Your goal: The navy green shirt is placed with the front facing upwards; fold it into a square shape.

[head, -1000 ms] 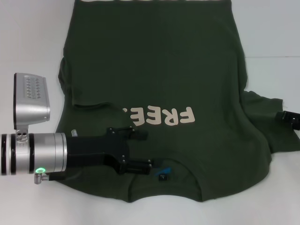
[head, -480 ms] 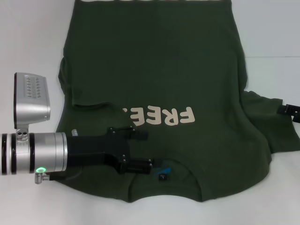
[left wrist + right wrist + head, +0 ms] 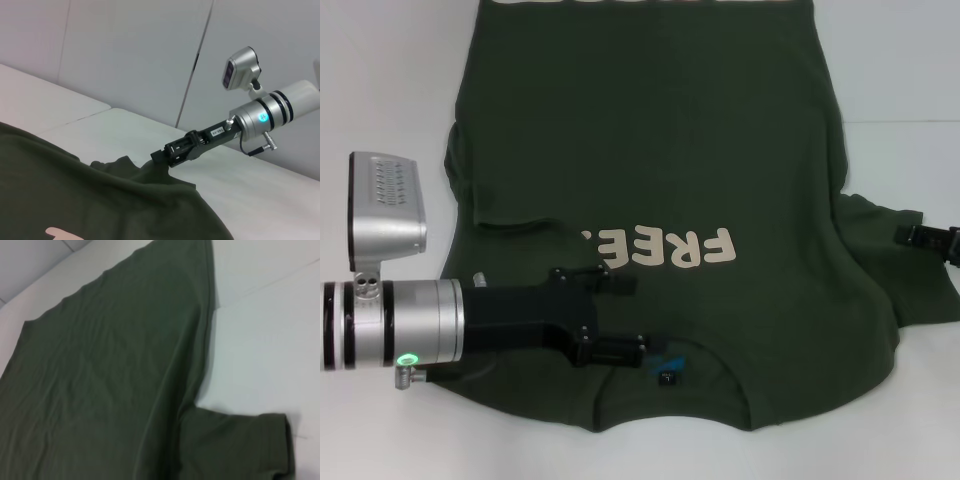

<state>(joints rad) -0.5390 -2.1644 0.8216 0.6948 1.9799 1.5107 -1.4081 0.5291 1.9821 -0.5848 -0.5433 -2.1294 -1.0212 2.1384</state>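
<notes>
The navy green shirt [image 3: 660,150] lies spread front up, its cream lettering [image 3: 670,248] partly covered by the left sleeve folded inward. My left gripper [image 3: 623,316] hovers open over the shirt's near left part, just left of the collar and the small neck tag [image 3: 667,377], with nothing between its fingers. My right gripper [image 3: 923,237] is at the right edge, at the outer end of the right sleeve [image 3: 880,230]. In the left wrist view the right gripper [image 3: 161,158] meets the sleeve's tip [image 3: 135,170]. The right wrist view shows the shirt's body [image 3: 100,380] and a sleeve [image 3: 235,445].
The shirt rests on a white table [image 3: 380,80] with bare surface on both sides. A seam in the tabletop [image 3: 905,122] runs along the right. A grey wall [image 3: 125,50] stands behind the table.
The right gripper has moved inward and slightly away from me onto the end of the right sleeve. The left arm and the shirt have hardly shifted.
</notes>
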